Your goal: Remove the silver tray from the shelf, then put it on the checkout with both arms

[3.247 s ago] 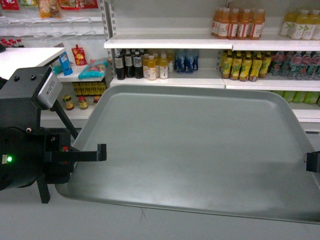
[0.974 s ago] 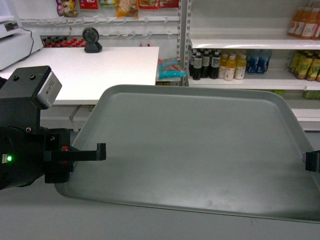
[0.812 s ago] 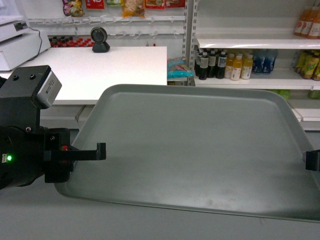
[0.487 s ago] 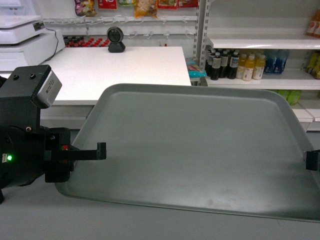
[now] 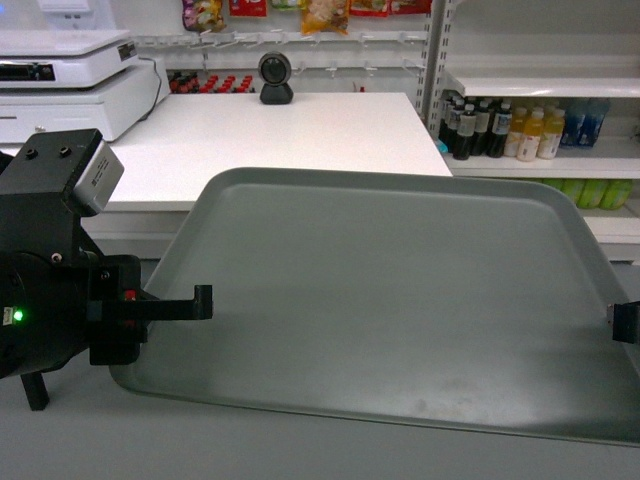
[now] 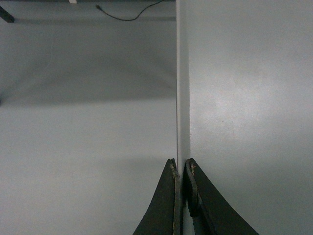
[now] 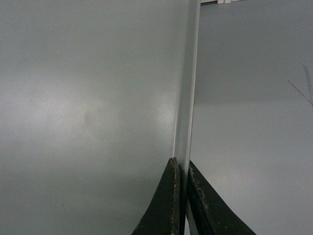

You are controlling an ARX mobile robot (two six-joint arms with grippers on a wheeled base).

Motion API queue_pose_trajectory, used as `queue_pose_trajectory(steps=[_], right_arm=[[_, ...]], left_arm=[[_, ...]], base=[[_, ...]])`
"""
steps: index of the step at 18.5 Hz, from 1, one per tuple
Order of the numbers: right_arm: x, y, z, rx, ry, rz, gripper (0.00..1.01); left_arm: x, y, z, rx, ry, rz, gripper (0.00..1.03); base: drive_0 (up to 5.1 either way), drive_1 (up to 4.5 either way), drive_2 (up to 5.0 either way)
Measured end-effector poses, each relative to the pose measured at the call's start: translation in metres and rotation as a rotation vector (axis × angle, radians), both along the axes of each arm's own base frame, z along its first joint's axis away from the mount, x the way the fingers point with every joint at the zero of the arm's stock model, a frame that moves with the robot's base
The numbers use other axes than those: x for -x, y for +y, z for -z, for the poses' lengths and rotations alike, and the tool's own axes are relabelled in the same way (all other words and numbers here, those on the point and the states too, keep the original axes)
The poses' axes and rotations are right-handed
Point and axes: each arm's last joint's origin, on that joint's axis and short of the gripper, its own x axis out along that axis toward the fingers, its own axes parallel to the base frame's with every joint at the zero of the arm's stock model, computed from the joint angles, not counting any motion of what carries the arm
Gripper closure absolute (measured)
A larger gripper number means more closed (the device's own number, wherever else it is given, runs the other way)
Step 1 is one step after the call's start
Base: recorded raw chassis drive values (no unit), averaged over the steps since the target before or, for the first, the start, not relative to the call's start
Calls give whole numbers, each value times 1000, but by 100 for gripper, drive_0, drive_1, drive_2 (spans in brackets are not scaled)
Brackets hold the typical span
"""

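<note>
Head view: the silver tray (image 5: 390, 300) is held flat in mid-air in front of the robot, above grey floor, its far rim near the front edge of the checkout (image 5: 270, 135) but not resting on it. The left gripper (image 5: 200, 303) clamps the tray's left rim, one dark finger lying over the top surface; the right gripper (image 5: 622, 322) shows only as a dark tip on the right rim at the frame edge. On the checkout stand a white register (image 5: 65, 75) at the far left and a black round scanner (image 5: 275, 78) at the back. A shelf (image 5: 545, 160) with bottled drinks (image 5: 500, 130) stands to the right of the counter. Left wrist view: the left gripper (image 6: 181, 193) has its two dark fingers nearly closed, pinching the tray's thin rim (image 6: 181, 98) between them. Right wrist view: the right gripper (image 7: 182, 196) is likewise almost closed, the tray's edge (image 7: 188, 73) caught between its fingers.
</note>
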Motion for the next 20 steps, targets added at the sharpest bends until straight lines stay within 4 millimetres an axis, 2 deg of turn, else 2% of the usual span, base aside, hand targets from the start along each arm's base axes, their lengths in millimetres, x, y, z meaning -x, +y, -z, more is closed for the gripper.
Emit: queue_pose_trajectory(steps=[20], right_arm=[[0, 1, 0, -3, 1, -3, 97]], left_arm=[[0, 2, 1, -6, 4, -1, 100]], base=[[22, -411, 456]])
